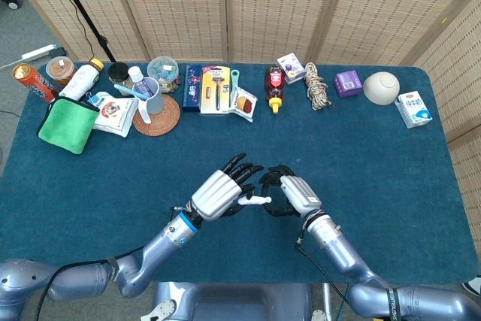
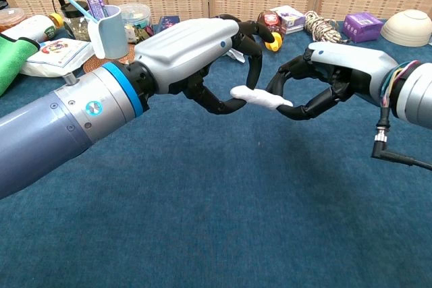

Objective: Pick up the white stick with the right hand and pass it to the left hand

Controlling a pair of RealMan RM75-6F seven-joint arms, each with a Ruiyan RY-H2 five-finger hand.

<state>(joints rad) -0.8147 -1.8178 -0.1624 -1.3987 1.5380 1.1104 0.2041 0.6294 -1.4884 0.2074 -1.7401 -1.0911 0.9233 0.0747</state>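
The white stick [image 2: 260,98] [image 1: 258,201] hangs level above the blue table, between my two hands. My right hand [image 2: 331,84] [image 1: 291,195] pinches its right end between thumb and finger. My left hand [image 2: 202,55] [image 1: 222,193] has its dark fingers curled around the stick's left end, thumb under it. Both hands touch the stick at the same time, in the middle of the table near its front edge.
Along the far edge stand a green cloth [image 1: 68,125], a mug on a round mat [image 1: 155,107], a razor pack [image 1: 216,88], a red bottle [image 1: 274,84], a rope coil [image 1: 316,85], a purple box [image 1: 348,83] and a white bowl [image 1: 381,87].
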